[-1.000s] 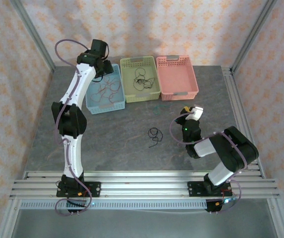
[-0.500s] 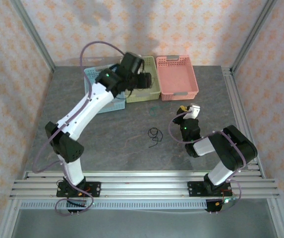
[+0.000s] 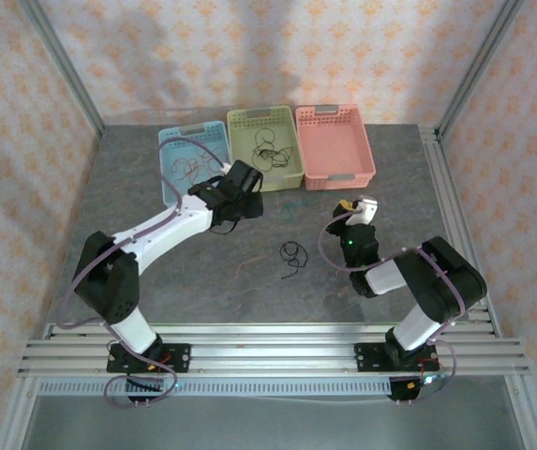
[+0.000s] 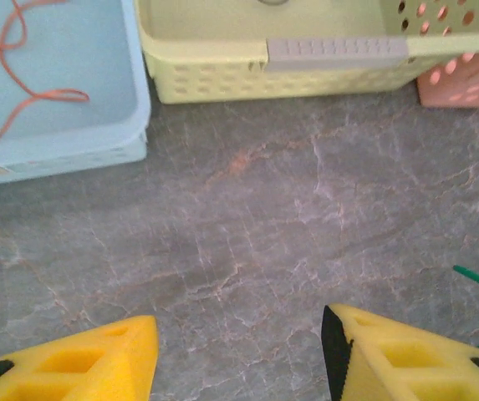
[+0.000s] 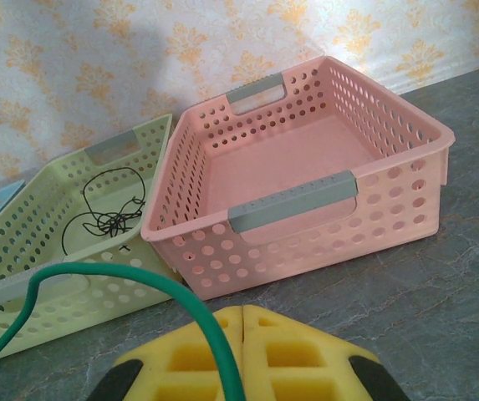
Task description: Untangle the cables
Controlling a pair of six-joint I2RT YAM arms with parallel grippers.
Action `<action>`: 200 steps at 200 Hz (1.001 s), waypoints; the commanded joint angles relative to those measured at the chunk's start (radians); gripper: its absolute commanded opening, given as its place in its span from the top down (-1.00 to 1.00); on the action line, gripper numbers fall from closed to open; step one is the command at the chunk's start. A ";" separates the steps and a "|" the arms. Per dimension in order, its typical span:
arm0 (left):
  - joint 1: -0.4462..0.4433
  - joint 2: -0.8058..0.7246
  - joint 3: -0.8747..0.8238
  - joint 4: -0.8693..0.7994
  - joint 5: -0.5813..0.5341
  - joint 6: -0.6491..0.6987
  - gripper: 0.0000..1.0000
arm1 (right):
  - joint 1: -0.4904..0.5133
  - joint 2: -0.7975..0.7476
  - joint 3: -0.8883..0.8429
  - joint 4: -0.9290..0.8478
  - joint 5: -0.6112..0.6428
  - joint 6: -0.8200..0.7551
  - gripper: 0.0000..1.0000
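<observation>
Black cable (image 3: 291, 255) is seen coiled loose on the bare table (image 3: 202, 281), between the two arms and touched by neither. More black cables (image 5: 105, 213) are piled in the green basket (image 3: 261, 113). Red-orange cables (image 4: 22, 92) are seen in the blue basket (image 4: 139, 109). Pink basket (image 5: 339, 188) is seen with nothing in it.

Right gripper (image 5: 241, 322): jaws clenched, with a green cable (image 5: 80, 271) apparently pinched at the seam and arcing off to the left. Left gripper (image 4: 237, 334): jaws parted and low over bare table just in front of the baskets, nothing between them. A green strand is seen at the right edge of that wrist view.

Risks, as judged:
- If the right arm is lifted or swung, the green cable could be dragged across the black coil and the two re-tangled.
- The green strand could be snagged by the left jaws if they are closed or slid sideways.
- The black cable is thin and flat on the table, so a miss or a scrape is likely if the descent is misjudged.
- If the coil is pulled from one point only, the loop could be tightened into a knot.
- The light baskets could be shoved by the left arm.
</observation>
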State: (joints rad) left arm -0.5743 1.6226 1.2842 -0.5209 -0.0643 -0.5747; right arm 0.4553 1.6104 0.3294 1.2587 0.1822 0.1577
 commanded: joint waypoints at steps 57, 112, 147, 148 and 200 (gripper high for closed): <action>0.013 -0.094 -0.259 0.241 -0.156 -0.009 0.00 | -0.002 -0.010 0.007 0.024 -0.017 0.008 1.00; 0.022 -0.121 -0.289 0.259 -0.114 -0.015 -0.03 | -0.003 -0.049 0.031 -0.038 -0.055 -0.019 1.00; 0.022 -0.141 -0.308 0.269 -0.123 -0.019 -0.04 | -0.004 -0.066 0.024 -0.059 -0.007 -0.007 1.00; 0.022 -0.143 -0.309 0.271 -0.124 -0.020 -0.04 | -0.003 -0.066 0.024 -0.060 -0.005 -0.007 1.00; 0.029 -0.176 -0.337 0.292 -0.109 -0.022 -0.04 | -0.027 -0.123 0.172 -0.380 0.036 -0.021 1.00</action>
State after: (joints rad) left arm -0.5552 1.4906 0.9779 -0.2646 -0.1646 -0.5800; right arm 0.4458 1.5265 0.3893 1.0634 0.1886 0.1539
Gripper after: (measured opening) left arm 0.525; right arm 0.062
